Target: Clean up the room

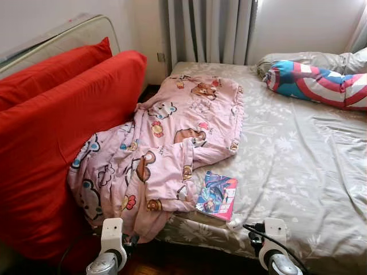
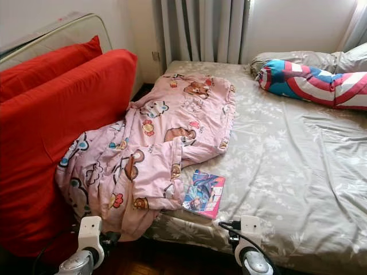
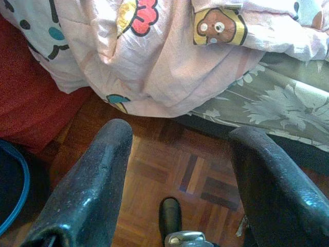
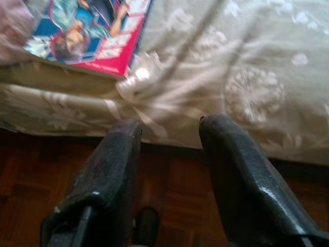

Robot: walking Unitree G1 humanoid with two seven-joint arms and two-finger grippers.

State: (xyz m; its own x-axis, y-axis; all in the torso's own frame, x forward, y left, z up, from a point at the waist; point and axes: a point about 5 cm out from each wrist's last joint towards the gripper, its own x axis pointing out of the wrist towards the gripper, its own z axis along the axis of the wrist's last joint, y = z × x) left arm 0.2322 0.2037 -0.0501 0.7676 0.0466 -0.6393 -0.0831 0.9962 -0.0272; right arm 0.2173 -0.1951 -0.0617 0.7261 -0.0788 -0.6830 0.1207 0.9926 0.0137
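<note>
Two grippers are hanging low at the foot of a bed (image 1: 298, 149), each with jaws spread wide and holding nothing. The left gripper (image 3: 180, 175) is hovering over the wooden floor (image 3: 169, 170) below a crumpled pink cartoon blanket (image 1: 166, 143) spilling off the mattress edge against red cushions (image 1: 51, 132). The right gripper (image 4: 169, 154) is facing a comic book (image 1: 217, 195) lying flat near the bed's edge, its long axis running away from the robot. Both seem poised, likely sizing up what to tidy first.
</note>
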